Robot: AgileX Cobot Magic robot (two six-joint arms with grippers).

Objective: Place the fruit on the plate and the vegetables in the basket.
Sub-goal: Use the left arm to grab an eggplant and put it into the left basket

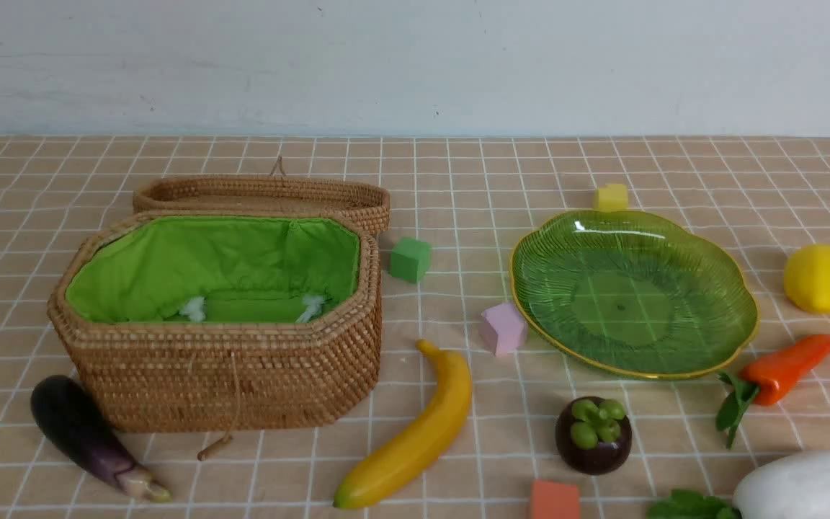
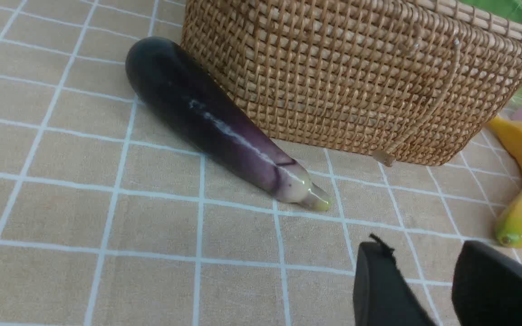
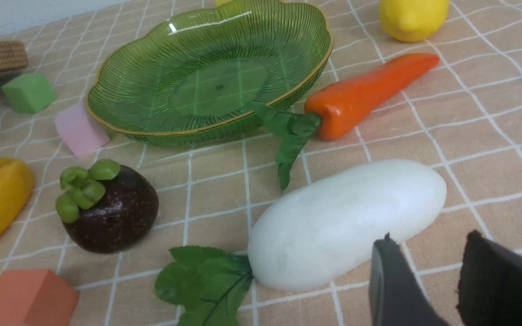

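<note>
The wicker basket (image 1: 220, 375) with green lining stands open at the left, nothing in it. The dark eggplant (image 1: 83, 432) lies at its front left corner and the banana (image 1: 415, 432) to its right. The green plate (image 1: 631, 288) at the right is bare. Around it lie the mangosteen (image 1: 594, 436), the lemon (image 1: 818, 277), the carrot (image 1: 786, 367) and the white radish (image 1: 804, 486). My left gripper (image 2: 419, 246) hangs open over the cloth short of the eggplant (image 2: 215, 122). My right gripper (image 3: 428, 240) is open beside the radish (image 3: 347, 222), holding nothing.
The shallow wicker lid (image 1: 264, 194) lies behind the basket. Foam cubes are scattered about: green (image 1: 410, 259), pink (image 1: 503, 328) against the plate's edge, yellow (image 1: 611, 197) behind the plate, orange (image 1: 554, 501) at the front. A wall closes the far side.
</note>
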